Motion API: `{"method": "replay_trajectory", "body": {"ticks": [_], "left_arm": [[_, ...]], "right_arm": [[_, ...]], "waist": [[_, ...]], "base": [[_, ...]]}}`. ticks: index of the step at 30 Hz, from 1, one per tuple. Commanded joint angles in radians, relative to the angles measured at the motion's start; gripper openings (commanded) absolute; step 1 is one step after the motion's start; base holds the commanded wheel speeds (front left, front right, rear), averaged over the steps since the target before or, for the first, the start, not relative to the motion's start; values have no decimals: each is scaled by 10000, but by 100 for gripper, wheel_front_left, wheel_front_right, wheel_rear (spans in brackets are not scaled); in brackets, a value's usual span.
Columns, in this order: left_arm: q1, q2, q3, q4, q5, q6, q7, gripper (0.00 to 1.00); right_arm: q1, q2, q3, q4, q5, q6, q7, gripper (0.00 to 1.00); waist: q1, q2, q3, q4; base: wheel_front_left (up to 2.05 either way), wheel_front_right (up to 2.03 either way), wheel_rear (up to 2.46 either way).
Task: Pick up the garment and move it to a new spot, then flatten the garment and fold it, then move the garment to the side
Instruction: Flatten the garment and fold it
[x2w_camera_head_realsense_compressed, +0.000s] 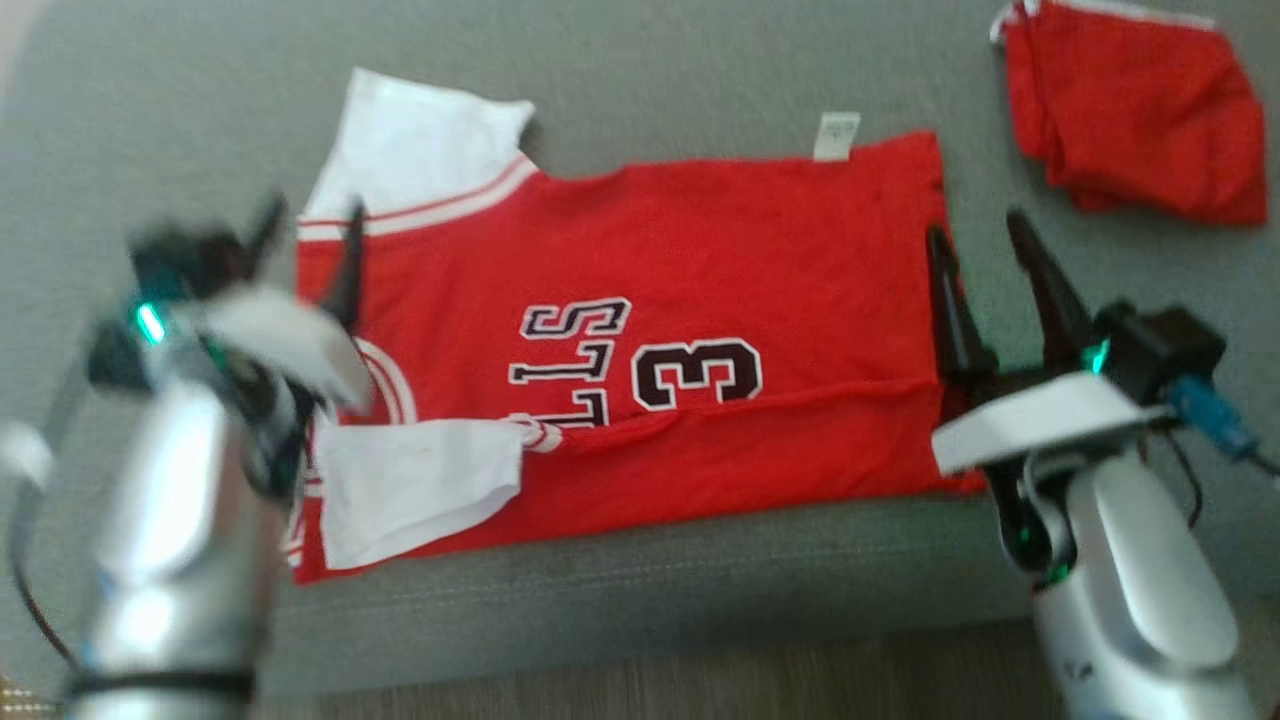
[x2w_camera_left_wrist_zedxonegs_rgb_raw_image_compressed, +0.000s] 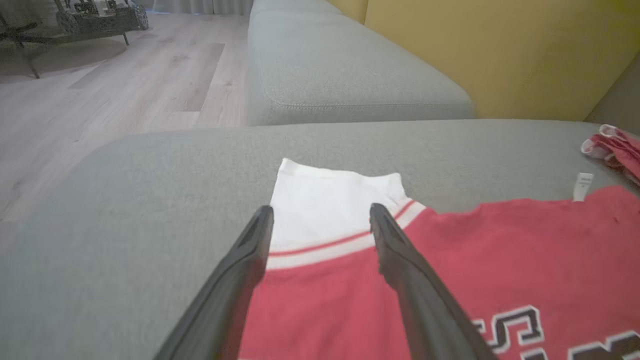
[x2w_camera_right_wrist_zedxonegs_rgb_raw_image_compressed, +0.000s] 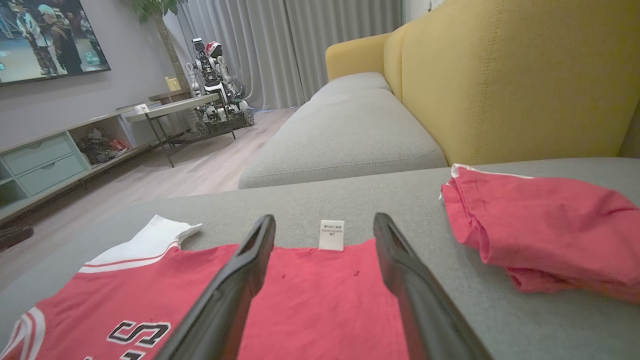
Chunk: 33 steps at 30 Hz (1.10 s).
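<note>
The jersey (x2w_camera_head_realsense_compressed: 700, 250) lies flat on the sofa seat (x2w_camera_head_realsense_compressed: 650, 90), long axis left to right. The left gripper (x2w_camera_head_realsense_compressed: 312, 215) is over its sleeve end, the right gripper (x2w_camera_head_realsense_compressed: 975, 228) at its hem edge, both with jaws apart, holding nothing.

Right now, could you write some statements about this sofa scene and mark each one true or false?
1. The red jersey lies on the grey sofa cushion. True.
2. The left fingers grip the white sleeve. False: they stand open, holding nothing.
3. A second red garment lies apart, on the robot's right. True.
4. The white label sticks out at the jersey's near edge. False: at the far edge.
5. The right fingers are shut. False: they are open.
</note>
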Motion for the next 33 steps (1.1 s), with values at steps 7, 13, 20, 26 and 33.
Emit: {"method": "replay_trajectory", "body": {"ticks": [7, 13, 20, 26, 33], "left_arm": [[-3394, 1582, 166, 1330, -457, -253, 1578, 100], [-5575, 2401, -422, 2815, -727, -293, 3228, 100], [-6585, 2745, -1254, 3860, -957, -297, 3923, 100], [-7037, 2964, -1635, 4597, -1141, -298, 3850, 100], [-7526, 3033, -1811, 5350, -1031, -290, 3395, 100]], "right_arm": [[-1427, 87, 633, -240, 242, -2, -106, 100], [-2062, 89, 1052, -319, 554, -2, -213, 100], [-2202, 90, 1139, -369, 710, -2, -273, 100], [-2235, 90, 1081, -346, 693, -2, -291, 100], [-2279, 91, 1093, -394, 663, -2, -296, 100]], "waist": [[0, 0, 1498, -836], [0, 0, 2263, -1164], [0, 0, 2623, -1388], [0, 0, 2826, -1536], [0, 0, 3005, -1690]], "base": [[0, 0, 0], [0, 0, 0], [0, 0, 0], [0, 0, 0], [0, 0, 0]]}}
